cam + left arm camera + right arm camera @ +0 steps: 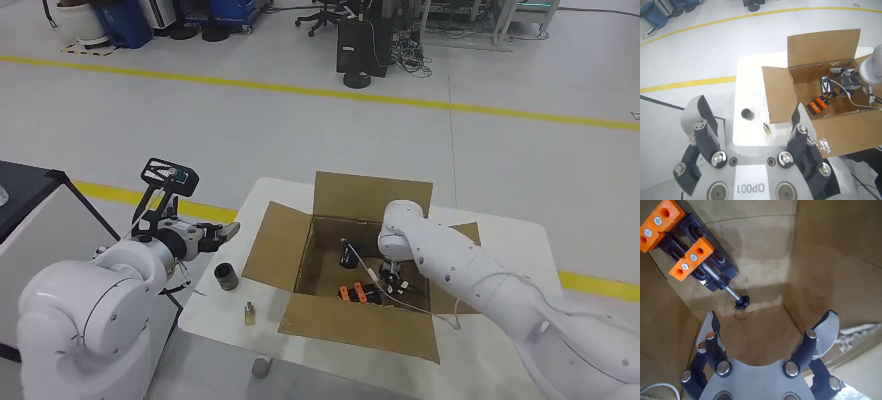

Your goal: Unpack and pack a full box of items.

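An open cardboard box (268, 245) stands with flaps spread, a small black vise (817, 106) with orange clamp blocks lying flat on its floor, while a dark upright cylinder (748, 114) and a small yellowish metal-tipped piece (767, 129) sit outside near one flap.

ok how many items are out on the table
2: a black cylinder beside the box, and a small yellowish piece next to it. More may hide behind the box.

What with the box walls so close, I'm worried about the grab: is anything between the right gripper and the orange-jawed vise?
Nothing visible does. The right gripper is open inside the box, and only bare cardboard floor lies between its fingertips and the vise, whose knob points toward it.
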Available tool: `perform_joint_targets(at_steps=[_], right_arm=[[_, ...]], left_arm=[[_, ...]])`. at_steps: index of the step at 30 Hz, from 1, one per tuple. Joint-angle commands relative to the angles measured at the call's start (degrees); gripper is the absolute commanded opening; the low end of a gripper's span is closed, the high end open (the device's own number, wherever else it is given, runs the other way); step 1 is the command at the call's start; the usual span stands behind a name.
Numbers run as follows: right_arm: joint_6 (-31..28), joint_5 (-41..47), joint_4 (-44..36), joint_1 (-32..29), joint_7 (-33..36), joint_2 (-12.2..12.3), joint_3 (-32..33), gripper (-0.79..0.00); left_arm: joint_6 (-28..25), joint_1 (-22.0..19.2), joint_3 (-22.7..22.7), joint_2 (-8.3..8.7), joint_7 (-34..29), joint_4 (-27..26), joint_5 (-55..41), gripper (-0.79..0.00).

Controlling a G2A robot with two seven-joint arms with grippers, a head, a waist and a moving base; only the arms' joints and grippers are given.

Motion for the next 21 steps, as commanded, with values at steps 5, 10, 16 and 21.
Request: perform_joint_targets(at_steps=[5,10,16,21], right_arm=[[-1.2,-0.9,2.4,-1.6,-1.2,-2.2,0.0,0.0],[-1.2,0.3,2.9,-2.6,-1.2,-3.0,0.0,0.0],[-1.2,5.0,1.4,-3.5,-1.2,-2.7,0.0,0.0],[-0.6,9.2,-2.4,-3.7,-0.6,-1.3,0.0,0.0]], left_arm=[[0.0,0.0,0.0,0.0,0.0,0.0,0.0,0.0],[0.0,0.0,0.0,0.0,0.0,0.0,0.0,0.0],[0.0,0.0,0.0,0.0,0.0,0.0,0.0,0.0],[0.0,0.0,0.0,0.0,0.0,0.0,0.0,0.0]])
